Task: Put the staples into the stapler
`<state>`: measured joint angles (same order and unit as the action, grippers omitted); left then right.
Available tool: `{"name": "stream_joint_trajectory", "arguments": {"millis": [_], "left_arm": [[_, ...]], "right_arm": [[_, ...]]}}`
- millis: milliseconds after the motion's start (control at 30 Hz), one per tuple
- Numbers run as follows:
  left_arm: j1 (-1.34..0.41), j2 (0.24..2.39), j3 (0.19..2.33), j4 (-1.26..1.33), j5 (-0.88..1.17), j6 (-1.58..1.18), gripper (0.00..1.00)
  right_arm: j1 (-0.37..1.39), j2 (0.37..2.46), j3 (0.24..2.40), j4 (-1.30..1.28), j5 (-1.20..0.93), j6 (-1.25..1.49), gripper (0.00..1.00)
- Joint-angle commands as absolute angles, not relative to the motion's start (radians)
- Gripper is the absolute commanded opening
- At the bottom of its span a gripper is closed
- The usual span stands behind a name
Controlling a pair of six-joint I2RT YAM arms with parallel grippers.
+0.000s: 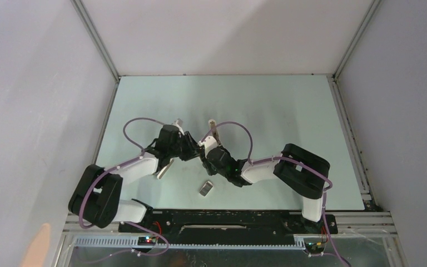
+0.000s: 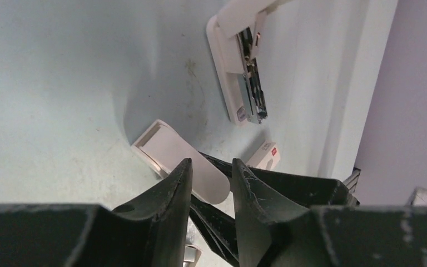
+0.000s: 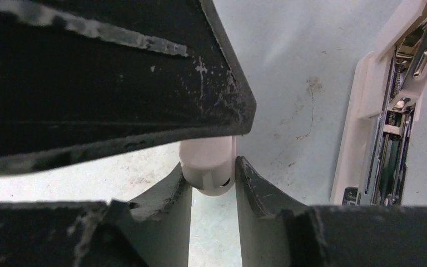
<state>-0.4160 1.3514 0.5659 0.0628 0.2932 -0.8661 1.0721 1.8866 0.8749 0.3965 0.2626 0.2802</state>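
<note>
The stapler lies open on the table with its dark metal channel showing. It also shows in the right wrist view and the top view. My right gripper is shut on a short white stub, whose rounded end shows in the left wrist view. My left gripper is open and empty, with its fingertips right over that stub. The two grippers meet mid-table, left of the stapler. I cannot pick out the staples. A small greyish piece lies on the table in front of the grippers.
A little white box with a reddish mark lies near the stapler in the left wrist view. The pale green table is walled at the back and sides. A metal rail runs along the near edge.
</note>
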Motion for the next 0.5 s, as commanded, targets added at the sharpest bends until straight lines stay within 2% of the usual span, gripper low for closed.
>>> {"name": "stream_joint_trajectory", "arguments": {"millis": [0, 200, 333, 467], "left_arm": [[-0.442, 1.305, 0.534, 0.108, 0.301, -0.907, 0.37], [-0.460, 1.297, 0.502, 0.145, 0.283, -0.927, 0.37], [-0.492, 1.311, 0.491, 0.162, 0.263, -0.928, 0.38], [-0.498, 1.304, 0.476, 0.174, 0.254, -0.930, 0.38]], "right_arm": [[1.076, 1.846, 0.838, 0.395, 0.295, 0.282, 0.26], [1.105, 1.750, 0.816, 0.323, 0.333, 0.297, 0.41], [1.140, 1.667, 0.815, 0.228, 0.360, 0.316, 0.57], [1.159, 1.591, 0.815, 0.133, 0.377, 0.351, 0.64]]}}
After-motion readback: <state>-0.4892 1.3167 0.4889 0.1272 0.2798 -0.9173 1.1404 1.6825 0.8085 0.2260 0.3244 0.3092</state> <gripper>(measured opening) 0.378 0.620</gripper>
